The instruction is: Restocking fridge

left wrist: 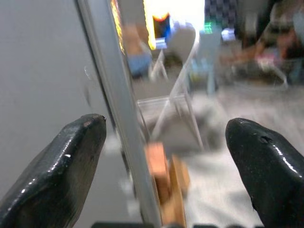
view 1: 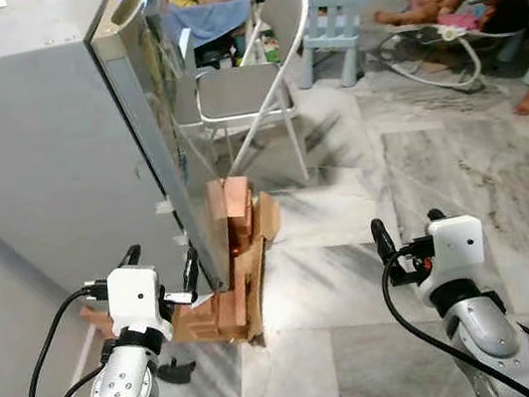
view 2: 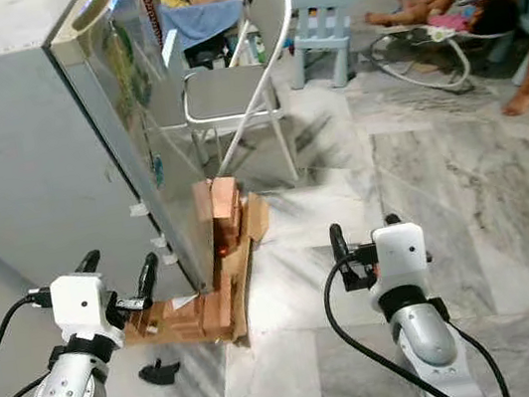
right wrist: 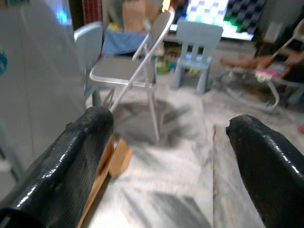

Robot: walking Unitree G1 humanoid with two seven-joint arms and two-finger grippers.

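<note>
Jaws apart, left gripper (view 1: 161,263) beside fridge door (view 1: 147,126).

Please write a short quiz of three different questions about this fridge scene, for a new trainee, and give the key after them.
1. True or false: the left gripper has its fingers spread on either side of the fridge door edge.
2. What stands on the marble floor just beyond the closed door? A) a grey folding chair B) a trash bin C) a ladder
3. Fill in: the wooden blocks lie at the ____ of the fridge door.

Key: 1 false; 2 A; 3 foot. Note: the right gripper is open and holds nothing.
</note>
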